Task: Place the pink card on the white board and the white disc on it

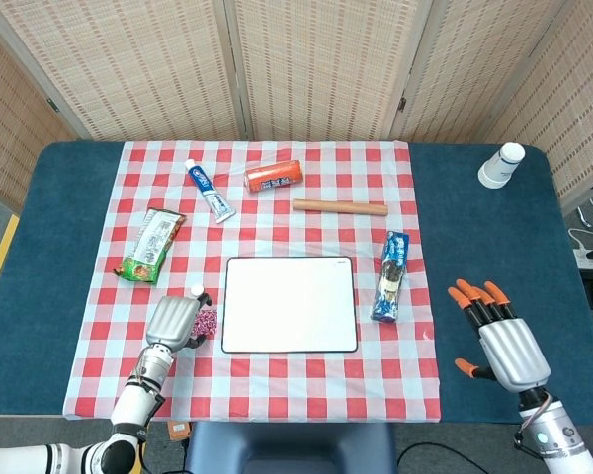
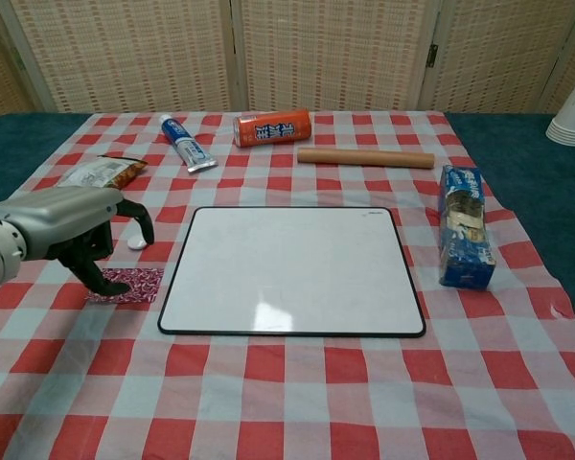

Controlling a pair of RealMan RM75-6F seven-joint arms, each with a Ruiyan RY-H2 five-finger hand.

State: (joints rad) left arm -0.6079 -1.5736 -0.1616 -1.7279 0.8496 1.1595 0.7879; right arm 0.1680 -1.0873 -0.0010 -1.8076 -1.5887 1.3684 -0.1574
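The rectangular white board [image 2: 292, 270] is seen mid-table. Just left of it, the patterned pink card [image 2: 134, 285] lies flat, long axis left-right, touched by the left hand [image 2: 69, 228]'s curled dark fingers [image 2: 105, 282]; a grip cannot be confirmed. The small white disc [image 2: 137, 243] sits just beyond. The right hand [image 1: 502, 346], spread and empty, is well apart.
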